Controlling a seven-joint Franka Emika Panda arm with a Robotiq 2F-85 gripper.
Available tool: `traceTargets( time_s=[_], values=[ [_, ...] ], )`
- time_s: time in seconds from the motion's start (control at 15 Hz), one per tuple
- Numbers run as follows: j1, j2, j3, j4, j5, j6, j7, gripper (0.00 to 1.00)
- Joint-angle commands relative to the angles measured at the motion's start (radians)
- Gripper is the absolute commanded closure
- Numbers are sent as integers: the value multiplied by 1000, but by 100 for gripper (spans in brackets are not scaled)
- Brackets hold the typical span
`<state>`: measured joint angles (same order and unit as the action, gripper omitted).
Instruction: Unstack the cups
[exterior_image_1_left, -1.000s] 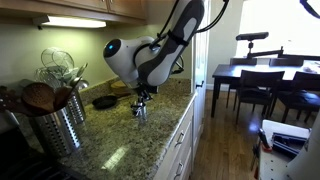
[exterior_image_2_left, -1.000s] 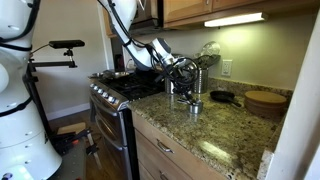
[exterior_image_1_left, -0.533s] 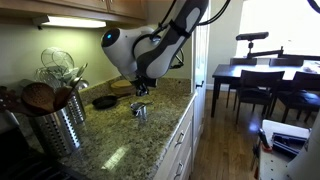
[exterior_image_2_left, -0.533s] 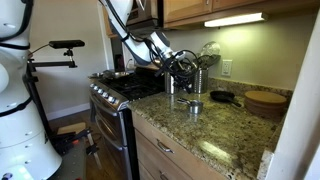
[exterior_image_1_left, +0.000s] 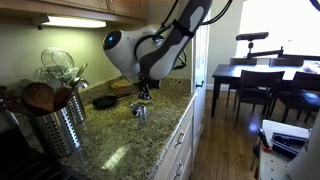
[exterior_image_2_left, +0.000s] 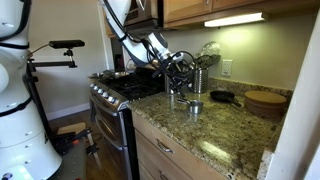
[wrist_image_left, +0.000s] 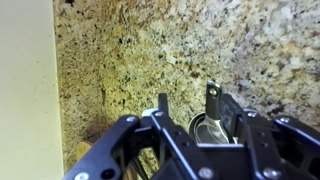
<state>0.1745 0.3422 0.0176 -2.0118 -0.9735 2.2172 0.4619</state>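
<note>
The cups (exterior_image_1_left: 140, 112) are small shiny silver metal cups nested together on the granite counter, also seen in the other exterior view (exterior_image_2_left: 195, 106). In the wrist view the cups (wrist_image_left: 208, 130) lie just below the jaws, with a metal handle pointing away across the counter. My gripper (exterior_image_1_left: 143, 94) hangs a short way above them, also visible in an exterior view (exterior_image_2_left: 180, 90). In the wrist view the gripper (wrist_image_left: 195, 112) has its fingers apart, with bare granite between the left finger and the cups. I see nothing held.
A large ribbed steel utensil canister (exterior_image_1_left: 55, 125) with spoons and whisks stands on the counter. A dark round pan (exterior_image_1_left: 104, 101) lies behind the cups. A stove (exterior_image_2_left: 125, 90) adjoins the counter. A wooden round board (exterior_image_2_left: 265, 100) sits further along. The counter edge (exterior_image_1_left: 180, 120) is near.
My gripper was down at the cups one second ago and has lifted a little above them. The cups on the counter have not moved.
</note>
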Motion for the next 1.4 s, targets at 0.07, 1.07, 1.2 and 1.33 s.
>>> traceTargets(
  time_s=[0.07,1.07,1.2,1.33],
  values=[
    [4,-21,12,-55,-3,-25,26,7],
    [8,67,6,-24,-56,1,78,0],
    [8,82,1,-9,-71,2,88,0],
    [9,95,-5,10,-90,3,109,0]
  ],
)
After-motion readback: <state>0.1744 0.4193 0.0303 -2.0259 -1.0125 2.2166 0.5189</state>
